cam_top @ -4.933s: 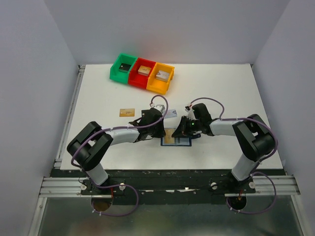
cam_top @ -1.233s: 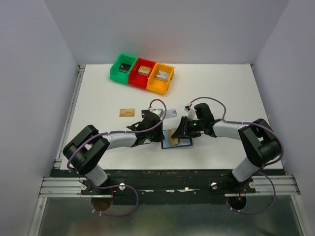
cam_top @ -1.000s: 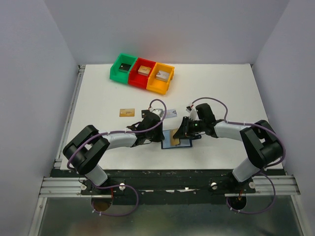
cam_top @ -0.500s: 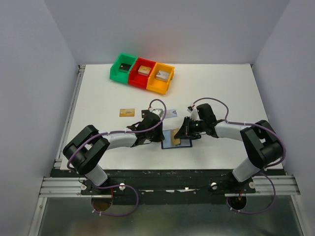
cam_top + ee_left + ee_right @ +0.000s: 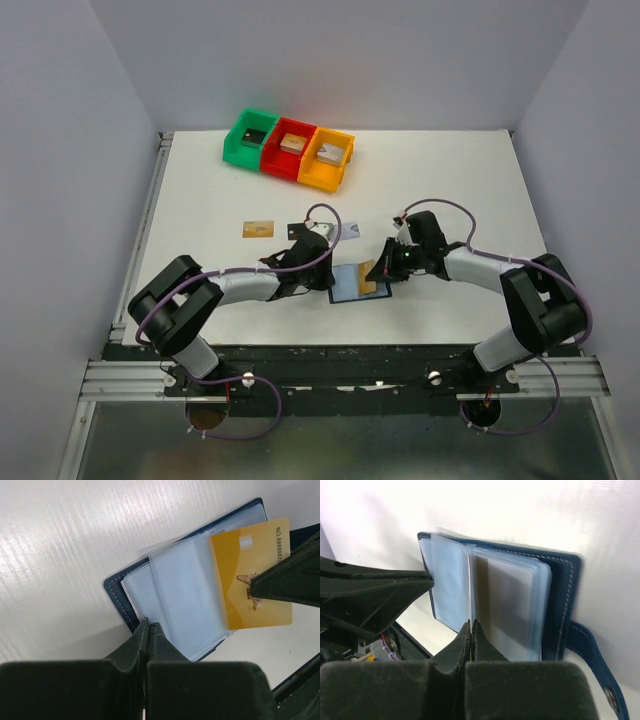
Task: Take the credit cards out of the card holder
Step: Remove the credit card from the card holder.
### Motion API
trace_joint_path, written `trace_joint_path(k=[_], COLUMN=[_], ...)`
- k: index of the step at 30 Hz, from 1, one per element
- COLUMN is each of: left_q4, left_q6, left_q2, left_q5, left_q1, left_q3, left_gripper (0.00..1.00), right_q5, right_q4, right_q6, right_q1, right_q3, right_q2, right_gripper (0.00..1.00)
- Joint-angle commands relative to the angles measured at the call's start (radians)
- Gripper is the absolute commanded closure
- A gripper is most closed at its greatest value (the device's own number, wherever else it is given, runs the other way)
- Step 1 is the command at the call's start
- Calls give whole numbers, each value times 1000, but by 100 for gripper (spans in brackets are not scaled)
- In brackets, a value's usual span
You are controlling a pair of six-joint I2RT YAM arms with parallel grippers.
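Since a second ago the right gripper [image 5: 378, 271] has closed and drawn rightward, pulling a gold credit card [image 5: 250, 575] partly out of its clear sleeve. Nearest the arms, the navy card holder [image 5: 345, 285] lies open on the white counter [image 5: 200, 190]. The left gripper [image 5: 148, 629], jaws clenched, presses its tips on the cover's edge; a true nip cannot be confirmed. The right jaws grasp the gold card by its thin edge. Beyond lie a tan card [image 5: 258, 228] and a pale card [image 5: 348, 231], already out. Farthest: green, red and orange bins [image 5: 290, 150]. Risks: the slim pinch may slip; if the left hold yields, the holder would drag along with the card
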Motion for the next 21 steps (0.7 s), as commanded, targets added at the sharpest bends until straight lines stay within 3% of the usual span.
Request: trace_joint_path(k=[1,9,14,16,19,21], left_q4=[-62,-53,-46,-65,-60,-50], left_q6=[26,34,38,55,83,87], left_q2=[-12,-38,-122,-176,-268,-324], left_q5=[-34,-25,-35,-25,17,38], left_q1=[-16,-40,-44,-41,-37,-36], left_q3=[-2,-21,-36,-18,8,13], left_gripper=[100,100,99,86,54,40], right_q5=[112,226,111,50,-27,-94], right_q4=[-118,-281,-266,-244,-237,-224], right_q6=[-33,-101,-164,-184,-217,-236], right_q1=[-16,-17,-17,-17,-16,-16], right_q3=[4,40,39,33,34,36], right_q2=[-62,-245,-363,-400,-442,-462], right_gripper=[100,100,100,100,100,100])
